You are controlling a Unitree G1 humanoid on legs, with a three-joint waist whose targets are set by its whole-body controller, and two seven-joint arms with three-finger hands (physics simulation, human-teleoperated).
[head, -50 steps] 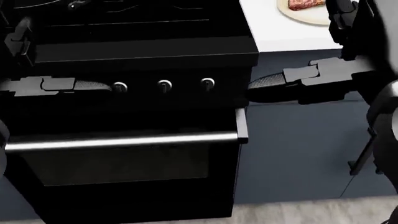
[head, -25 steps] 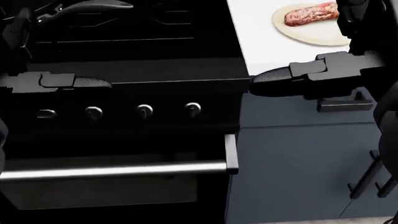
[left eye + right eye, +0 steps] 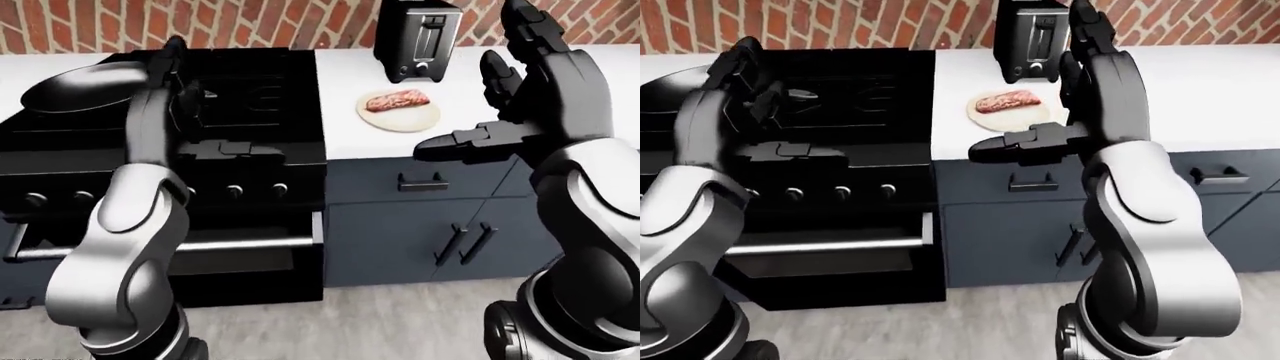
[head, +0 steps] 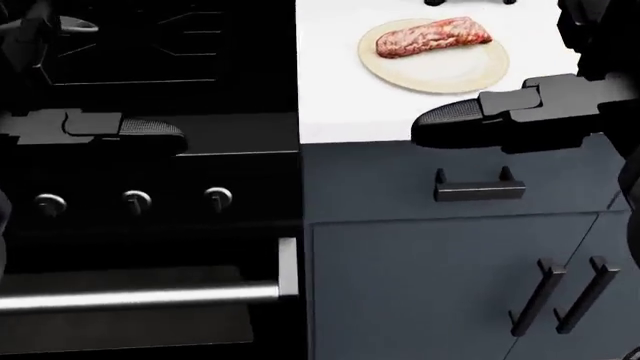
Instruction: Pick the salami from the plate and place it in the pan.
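Note:
The salami [image 4: 433, 37], a pink marbled piece, lies on a cream plate [image 4: 450, 73] on the white counter, just right of the stove. The grey pan [image 3: 78, 86] sits on the black stove at the left of the left-eye view. My right hand [image 3: 492, 101] is open and empty, raised above the counter edge right of the plate, with its thumb [image 4: 470, 116] pointing left below the plate. My left hand [image 3: 178, 86] is open and empty, raised over the stove to the right of the pan.
A black toaster [image 3: 418, 37] stands just above the plate, against the brick wall. The black stove [image 3: 255, 82] has knobs and an oven door handle [image 4: 140, 296]. Dark blue cabinets [image 4: 450, 285] with handles sit under the counter.
The whole picture has shifted left and down, so the camera moved right. The plate and salami now show fully. Both hands keep their places in the view.

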